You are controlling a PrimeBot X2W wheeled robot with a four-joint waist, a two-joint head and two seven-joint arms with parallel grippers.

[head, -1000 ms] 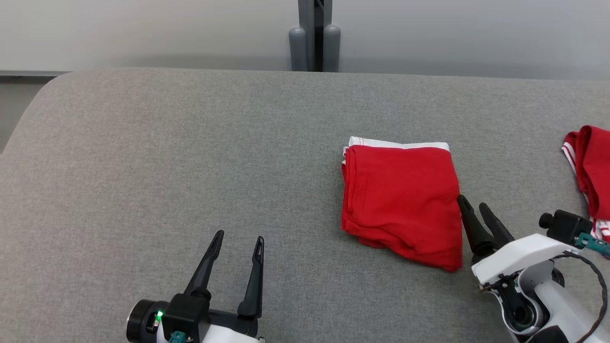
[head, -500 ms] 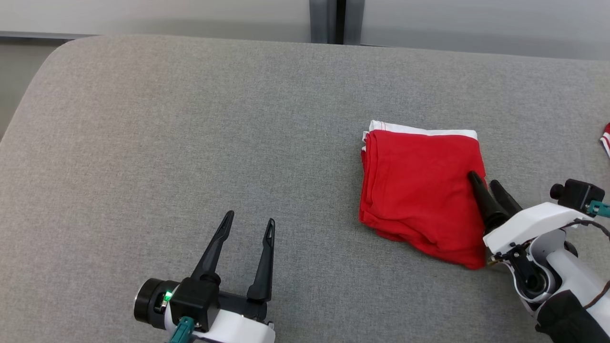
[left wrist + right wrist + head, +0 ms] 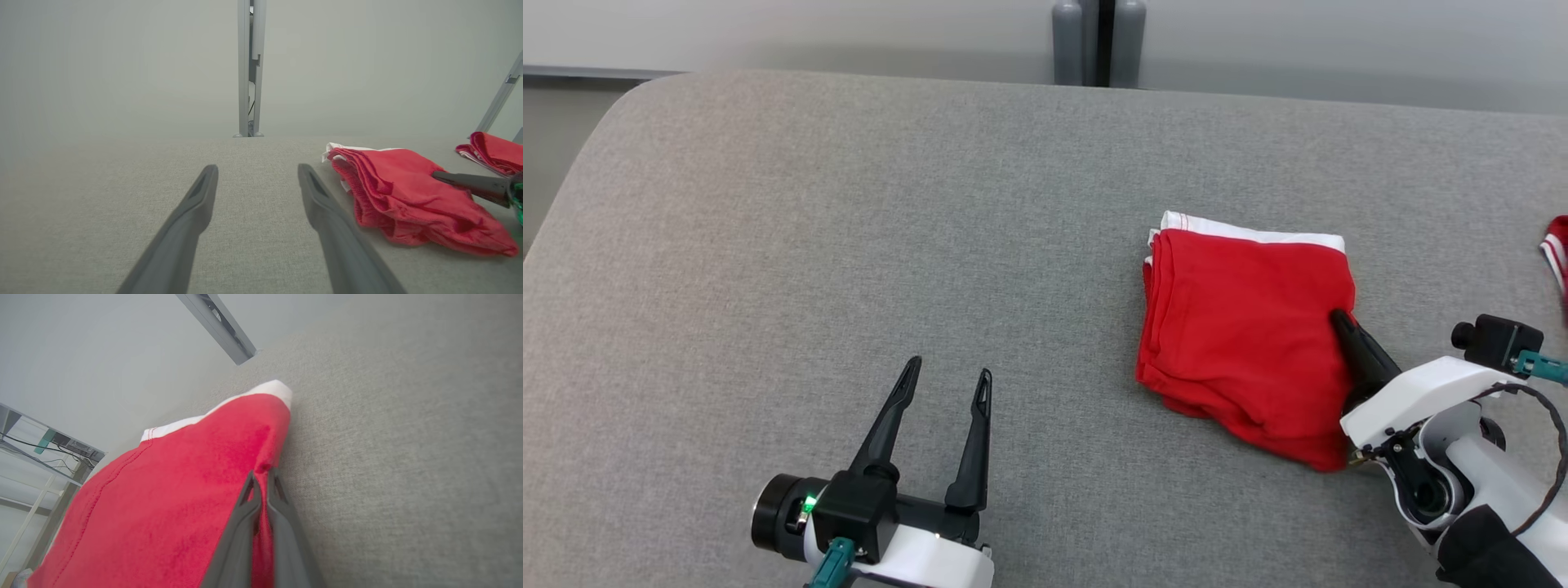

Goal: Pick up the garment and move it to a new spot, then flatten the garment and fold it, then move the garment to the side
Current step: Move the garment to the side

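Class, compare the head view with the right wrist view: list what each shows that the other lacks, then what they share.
Head view adds: the left gripper, open over the table, and a second red garment at the far right edge. Right wrist view adds: a metal shelf frame off to one side, plus a close look at the pinch. Shared: the grey surface, the folded red garment with its white band, and the right gripper shut on the garment's right edge.
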